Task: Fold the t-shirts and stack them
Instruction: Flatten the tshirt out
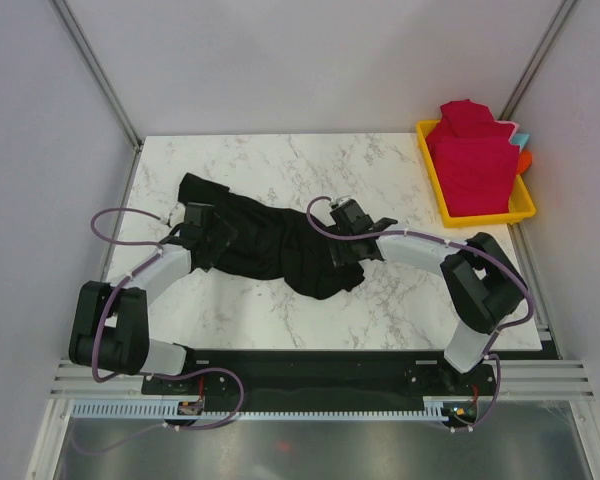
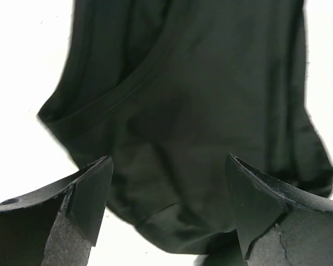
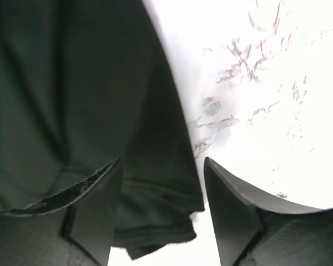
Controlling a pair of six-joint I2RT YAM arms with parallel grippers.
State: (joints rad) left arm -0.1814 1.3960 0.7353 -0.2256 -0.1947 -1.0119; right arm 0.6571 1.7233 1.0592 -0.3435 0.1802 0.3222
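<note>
A black t-shirt (image 1: 270, 245) lies crumpled across the middle of the marble table. Several crimson-red t-shirts (image 1: 472, 155) sit piled in the yellow tray at the back right. My left gripper (image 1: 202, 235) is open over the shirt's left part; in the left wrist view the black cloth (image 2: 194, 111) fills the space between and beyond the fingers. My right gripper (image 1: 352, 245) is open over the shirt's right edge; in the right wrist view a hemmed corner of the black cloth (image 3: 155, 216) lies between the fingers, with bare marble to the right.
The yellow tray (image 1: 528, 208) stands at the table's back right corner, with small teal and orange things in it. The marble tabletop (image 1: 280, 160) shows behind the shirt. Grey walls and metal posts stand along the table's sides.
</note>
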